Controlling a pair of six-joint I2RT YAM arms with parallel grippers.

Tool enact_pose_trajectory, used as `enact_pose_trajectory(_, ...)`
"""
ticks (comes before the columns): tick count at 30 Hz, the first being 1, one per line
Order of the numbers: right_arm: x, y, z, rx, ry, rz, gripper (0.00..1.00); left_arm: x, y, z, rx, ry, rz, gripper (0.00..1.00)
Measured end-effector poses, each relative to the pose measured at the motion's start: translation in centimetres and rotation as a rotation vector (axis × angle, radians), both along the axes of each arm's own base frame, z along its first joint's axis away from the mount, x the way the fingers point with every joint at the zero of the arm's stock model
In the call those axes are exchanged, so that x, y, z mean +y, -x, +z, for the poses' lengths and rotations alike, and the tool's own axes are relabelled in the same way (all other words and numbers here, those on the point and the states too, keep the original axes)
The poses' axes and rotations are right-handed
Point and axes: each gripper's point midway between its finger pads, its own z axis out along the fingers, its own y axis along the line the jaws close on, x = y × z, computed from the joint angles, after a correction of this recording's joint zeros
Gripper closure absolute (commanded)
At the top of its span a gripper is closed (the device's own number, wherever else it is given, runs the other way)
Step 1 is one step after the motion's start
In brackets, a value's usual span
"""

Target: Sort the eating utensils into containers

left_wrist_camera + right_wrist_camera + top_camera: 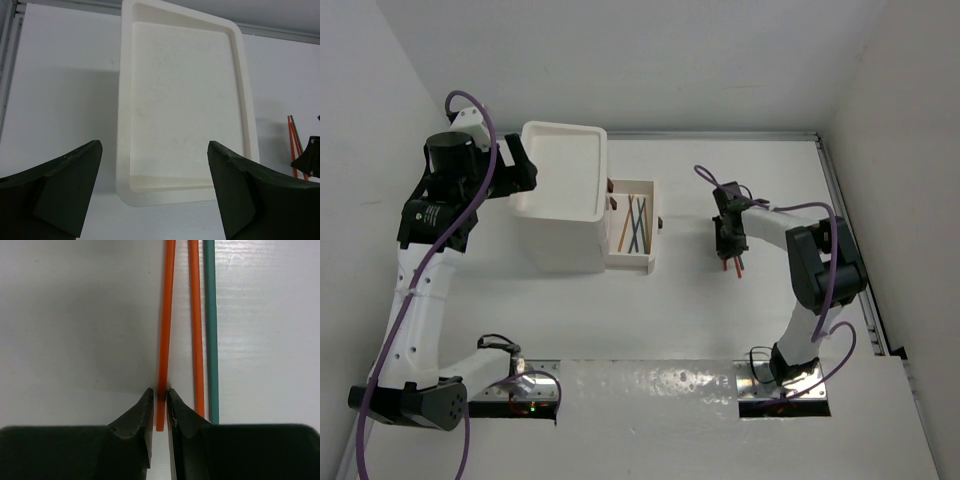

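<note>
Right arm: the right gripper (160, 393) has its fingers closed on the near end of an orange stick (165, 315), which runs from the fingertips toward 12 o'clock in the wrist view. A second orange stick (195, 315) and a teal stick (210, 315) lie just beside it at 3 o'clock, parallel to it and resting on the table (700, 300). Whether the gripped stick is lifted off the surface cannot be determined.

Left arm: the left gripper (155, 146) has its fingers spread wide and holds nothing. It sits at 9 o'clock of the drawer unit (560, 245), and its wrist camera looks down onto the unit's tray top (565, 135).

Storage: one open drawer (651, 240) projects from the unit toward 3 o'clock. It contains several sticks (635, 225) (orange, teal and blue are distinguishable). The right gripper is at 3 o'clock of this drawer, well apart from it.
</note>
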Motion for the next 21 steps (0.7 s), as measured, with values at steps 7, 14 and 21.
enact_pose_trajectory(7, 0.7, -0.9, 0.0, -0.005, -0.021, 0.013, 1.0, 0.0, 0.0, 0.0, 0.0, 0.0, 0.0, 0.16)
enact_pose_trajectory(14, 3.3, -1.9, 1.7, -0.036, -0.095, 0.021, 1.0, 0.0, 0.0, 0.0, 0.0, 0.0, 0.0, 0.16)
enact_pose_trajectory(21, 14.8, -6.4, 12.4, -0.297, -0.317, 0.146, 1.0, 0.0, 0.0, 0.0, 0.0, 0.0, 0.0, 0.16)
